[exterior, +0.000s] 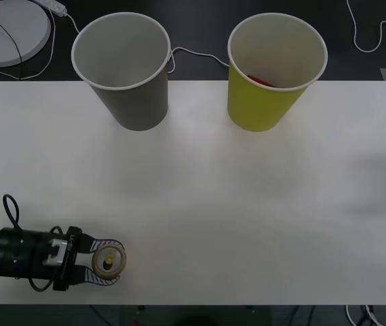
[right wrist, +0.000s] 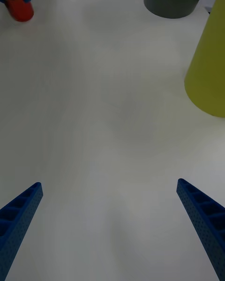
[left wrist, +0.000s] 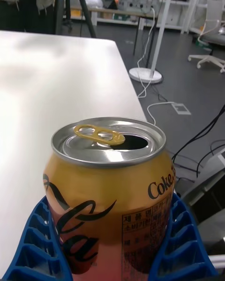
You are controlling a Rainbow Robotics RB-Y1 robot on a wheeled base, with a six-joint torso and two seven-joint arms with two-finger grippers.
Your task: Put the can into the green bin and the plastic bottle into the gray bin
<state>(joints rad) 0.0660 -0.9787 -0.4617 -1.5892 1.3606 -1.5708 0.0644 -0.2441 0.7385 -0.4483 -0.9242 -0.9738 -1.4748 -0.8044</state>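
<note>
Now at the near left table corner: left gripper (exterior: 113,261) closed snugly around the can (exterior: 108,261), upright, blue fingers (left wrist: 40,236) hugging both sides. Grasp step apparently done; next, probably a lift and a long carry over to the green bin (exterior: 274,75) at the far side. Right gripper (right wrist: 110,225) spread wide, holding nothing, waiting near the right edge. Something red inside the green bin, mostly hidden. Gray bin (exterior: 125,68) standing beside, interior looking bare; no plastic bottle to make out.
</note>
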